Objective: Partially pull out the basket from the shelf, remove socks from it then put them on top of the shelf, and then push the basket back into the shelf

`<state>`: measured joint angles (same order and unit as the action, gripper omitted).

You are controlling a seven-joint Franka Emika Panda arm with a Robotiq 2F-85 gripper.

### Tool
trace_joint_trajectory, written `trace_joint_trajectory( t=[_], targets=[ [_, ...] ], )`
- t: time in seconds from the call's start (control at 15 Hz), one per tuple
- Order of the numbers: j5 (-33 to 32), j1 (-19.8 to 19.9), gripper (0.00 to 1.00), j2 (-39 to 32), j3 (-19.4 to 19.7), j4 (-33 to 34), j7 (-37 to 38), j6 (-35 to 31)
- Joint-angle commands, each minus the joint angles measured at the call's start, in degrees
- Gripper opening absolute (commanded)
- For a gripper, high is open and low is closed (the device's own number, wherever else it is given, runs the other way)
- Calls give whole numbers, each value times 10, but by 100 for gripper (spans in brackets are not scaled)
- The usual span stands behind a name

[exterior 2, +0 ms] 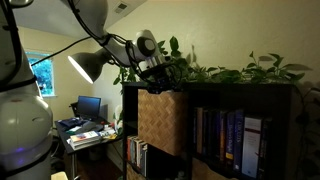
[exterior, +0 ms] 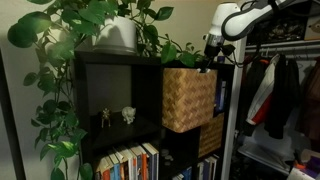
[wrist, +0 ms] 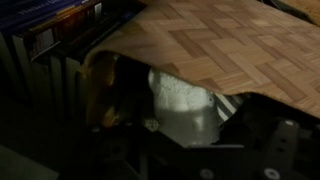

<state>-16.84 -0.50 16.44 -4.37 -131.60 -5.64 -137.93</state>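
The light tan woven basket [exterior: 188,98] [exterior 2: 163,120] sticks partly out of an upper cubby of the black shelf [exterior: 110,62] [exterior 2: 240,95]. My gripper [exterior: 212,55] [exterior 2: 160,74] hangs at the basket's top rim, pointing down into it. In the wrist view the basket's checkered weave [wrist: 220,40] fills the top. Below it a white sock [wrist: 180,95] with a striped edge lies in the dark interior. My gripper [wrist: 190,135] stands open just over the sock, and its dark fingers [wrist: 262,135] are barely visible. I cannot tell whether they touch the sock.
A leafy plant in a white pot [exterior: 118,35] spreads over the shelf top. Books [exterior: 130,162] [exterior 2: 225,135] fill lower cubbies, and small figurines [exterior: 116,116] stand in one. A darker basket [exterior: 210,135] sits below. A clothes rack [exterior: 285,90] stands beside the shelf, and a desk with a monitor [exterior 2: 88,108] behind.
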Motion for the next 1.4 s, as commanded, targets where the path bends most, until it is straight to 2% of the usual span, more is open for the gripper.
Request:
trace_joint_trajectory(
  t=[0.0, 0.07, 0.73, 1.0, 1.33],
  targets=[
    [9, -2, 75, -10, 9, -4, 1, -8],
    [8, -2, 74, -11, 9, -5, 4, -8],
    [8, -8, 8, 25, 2, 19, 2, 16],
    [0, -2, 9, 31, -3, 62, 18, 50],
    [-69, 24, 9, 7, -14, 125, 86, 42]
  ],
)
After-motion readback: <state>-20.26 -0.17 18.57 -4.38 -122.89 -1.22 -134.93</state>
